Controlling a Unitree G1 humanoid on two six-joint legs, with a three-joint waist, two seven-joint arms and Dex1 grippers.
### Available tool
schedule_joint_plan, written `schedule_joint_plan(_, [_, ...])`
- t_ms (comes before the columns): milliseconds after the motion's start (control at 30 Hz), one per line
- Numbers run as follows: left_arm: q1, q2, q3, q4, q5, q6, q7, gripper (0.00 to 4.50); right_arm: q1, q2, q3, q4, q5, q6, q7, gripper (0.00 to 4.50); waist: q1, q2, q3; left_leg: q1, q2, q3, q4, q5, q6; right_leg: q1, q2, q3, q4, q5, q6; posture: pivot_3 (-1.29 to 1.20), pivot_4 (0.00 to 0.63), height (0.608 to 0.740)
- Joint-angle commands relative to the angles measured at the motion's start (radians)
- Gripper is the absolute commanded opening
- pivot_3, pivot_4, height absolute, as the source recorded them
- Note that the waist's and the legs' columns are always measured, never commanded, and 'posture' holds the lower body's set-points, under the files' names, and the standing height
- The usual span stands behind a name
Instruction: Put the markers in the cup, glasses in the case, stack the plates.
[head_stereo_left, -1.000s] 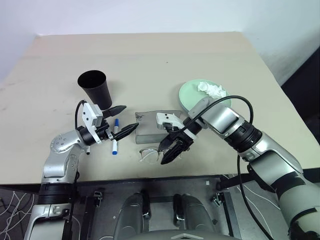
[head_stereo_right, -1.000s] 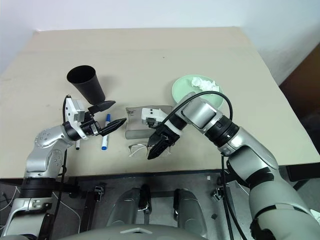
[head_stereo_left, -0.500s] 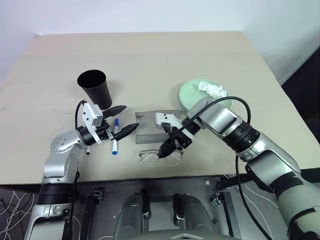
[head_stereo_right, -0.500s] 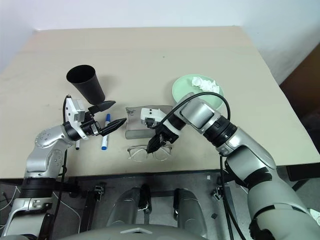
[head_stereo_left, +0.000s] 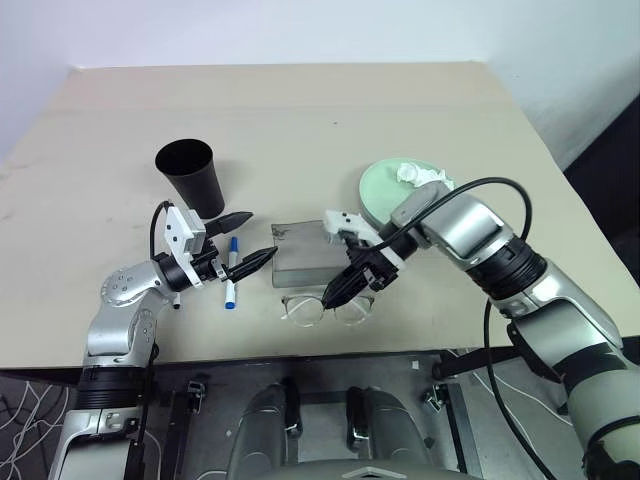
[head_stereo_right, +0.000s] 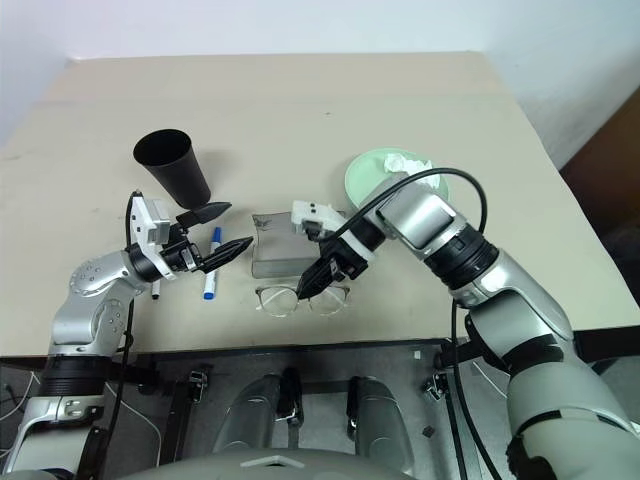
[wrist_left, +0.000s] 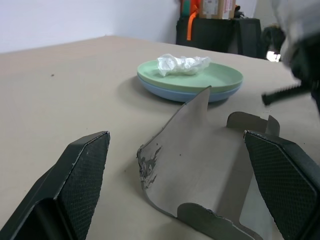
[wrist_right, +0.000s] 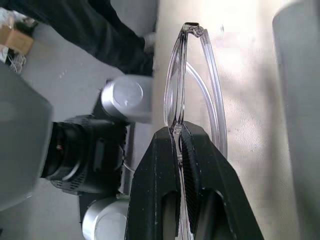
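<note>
My right gripper (head_stereo_left: 330, 297) is shut on the rim of the clear thin-framed glasses (head_stereo_left: 322, 309) near the table's front edge, just in front of the case; the wrist view shows the frame pinched between its fingers (wrist_right: 165, 150). The grey case (head_stereo_left: 305, 255) lies open. My left gripper (head_stereo_left: 256, 237) hangs open to the left of the case, pointing at it, above the blue-capped white marker (head_stereo_left: 231, 272). A dark marker (head_stereo_left: 177, 300) shows partly under my left arm. The black cup (head_stereo_left: 190, 177) stands behind them. The mint plate (wrist_left: 220, 77) rests on the blue plate (wrist_left: 165, 94).
A crumpled white paper wad (head_stereo_left: 420, 176) lies on the mint plate at the right. The table's front edge (head_stereo_left: 300, 352) runs close below the glasses. Bare tabletop stretches behind the cup and the plates.
My right gripper has shut on the glasses, then risen a little and shifted right with them. The glasses still lie along the table's edge. The left arm has not moved.
</note>
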Motion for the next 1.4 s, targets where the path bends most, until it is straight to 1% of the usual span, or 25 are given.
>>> schedule_joint_plan(33, [0.011, 0.013, 0.016, -0.025, -0.006, -0.018, -0.003, 4.5, -0.058, -0.026, -0.073, -0.047, 0.052, 0.0, 0.038, 0.02, 0.0, 0.0, 0.0, 0.0, 0.0, 0.0, 0.0, 0.0, 0.0, 0.0, 0.0, 0.0, 0.0, 0.0, 0.0, 0.0, 0.15, 0.715])
schedule_joint_plan(133, [0.028, 0.023, 0.031, -0.036, -0.012, -0.015, 0.001, 4.5, -0.09, -0.028, -0.085, 0.003, 0.018, -0.064, 0.016, 0.02, -0.002, 0.0, 0.0, 0.0, 0.0, 0.0, -0.001, 0.0, 0.0, -0.001, 0.0, 0.0, 0.0, 0.0, 0.0, 0.0, 0.15, 0.715])
schedule_joint_plan(233, [0.058, 0.04, 0.053, -0.058, -0.02, -0.009, 0.011, 4.5, -0.119, -0.008, -0.104, 0.124, -0.045, -0.251, -0.009, 0.02, -0.002, 0.0, 0.0, 0.0, 0.0, 0.0, -0.001, 0.0, 0.0, -0.001, 0.0, 0.0, 0.0, 0.0, 0.0, 0.0, 0.15, 0.715])
schedule_joint_plan(300, [0.073, 0.048, 0.07, -0.074, -0.033, 0.0, 0.021, 4.5, -0.141, 0.009, -0.106, 0.208, -0.075, -0.331, -0.001, 0.02, -0.003, 0.0, 0.0, 0.0, 0.0, 0.0, -0.001, 0.0, 0.0, -0.001, 0.0, 0.0, 0.0, 0.0, 0.0, 0.0, 0.15, 0.715])
schedule_joint_plan(567, [0.177, 0.076, 0.116, -0.189, -0.06, 0.034, 0.053, 4.5, -0.243, 0.12, -0.107, 0.547, -0.185, -0.544, 0.02, 0.02, -0.005, 0.0, 0.0, -0.002, 0.0, 0.0, -0.001, 0.0, 0.0, -0.002, 0.0, -0.001, 0.0, 0.0, 0.0, 0.0, 0.15, 0.715])
schedule_joint_plan(767, [0.219, 0.083, 0.13, -0.243, -0.068, 0.048, 0.08, 4.5, -0.282, 0.198, -0.108, 0.749, -0.258, -0.662, 0.04, 0.02, -0.004, 0.0, 0.0, -0.003, 0.0, 0.001, -0.001, 0.0, 0.0, -0.003, -0.001, -0.001, 0.0, 0.001, 0.001, 0.0, 0.15, 0.715])
schedule_joint_plan(1000, [0.24, 0.087, 0.135, -0.269, -0.073, 0.053, 0.101, 4.5, -0.276, 0.257, -0.108, 0.836, -0.323, -0.741, 0.071, 0.02, -0.005, 0.0, 0.0, -0.004, 0.0, 0.002, -0.002, 0.0, -0.001, -0.005, -0.001, -0.001, 0.002, 0.001, 0.002, 0.0, 0.15, 0.715])
schedule_joint_plan(1100, [0.245, 0.089, 0.137, -0.272, -0.073, 0.052, 0.104, 4.5, -0.263, 0.264, -0.101, 0.833, -0.308, -0.755, 0.078, 0.02, -0.006, 0.0, 0.0, -0.004, 0.0, 0.002, -0.002, 0.0, -0.001, -0.006, -0.001, -0.001, 0.003, 0.001, 0.002, 0.0, 0.15, 0.715])
schedule_joint_plan(1233, [0.249, 0.089, 0.138, -0.275, -0.073, 0.051, 0.105, 4.5, -0.243, 0.281, -0.088, 0.86, -0.368, -0.771, 0.076, 0.02, -0.007, 0.0, 0.0, -0.004, 0.0, 0.003, -0.001, 0.001, -0.001, -0.007, -0.002, -0.001, 0.005, 0.001, 0.002, 0.0, 0.15, 0.715])
schedule_joint_plan(1400, [0.235, 0.083, 0.121, -0.264, -0.067, 0.047, 0.11, 4.5, -0.236, 0.289, -0.077, 0.858, -0.343, -0.742, 0.079, 0.02, -0.007, 0.0, 0.0, -0.004, 0.0, 0.004, -0.002, 0.0, -0.001, -0.007, -0.003, -0.001, 0.007, 0.001, 0.002, 0.0, 0.15, 0.715])
